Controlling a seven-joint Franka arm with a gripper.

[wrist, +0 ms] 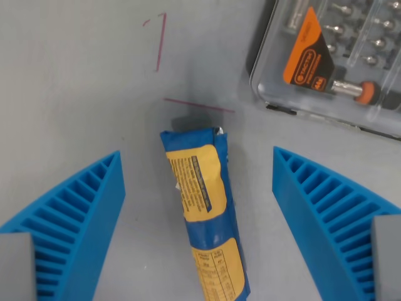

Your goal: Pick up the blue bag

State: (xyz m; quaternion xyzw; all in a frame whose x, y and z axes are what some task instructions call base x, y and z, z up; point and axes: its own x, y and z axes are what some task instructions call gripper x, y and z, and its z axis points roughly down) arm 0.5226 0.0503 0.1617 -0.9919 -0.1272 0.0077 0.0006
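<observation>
Gripper [197,188] condition, wrist view: spread wide. Its two blue ribbed fingers [81,219] enter from the lower corners of the picture, one at the wrist view's left and one at the wrist view's right, each tapering to a point toward the top. Nothing is held between them, and neither finger touches any object. Clear grey surface shows on both sides between each fingertip and the bag.

Blue bag [203,219]: a long, narrow packet lying flat on the grey table [75,88], placed in the gap between the two fingers and roughly centred there. Its long axis runs from the upper middle of the picture down to the bottom edge, leaning slightly toward the wrist view's right at the lower end. The lower end is cut off by the frame. Yellow label panels with fine print sit on the upper and lower parts of the packet; the text is too small to read. The upper end shows a crimped seal.

Arm pose: the camera looks almost straight down at the table, so the wrist points downward above the bag.

Other items: a clear plastic tool case [332,59] with an orange insert and metal bits lies at the upper right of the view, well apart from the bag. Thin red pen lines [160,44] mark the table above the bag.
</observation>
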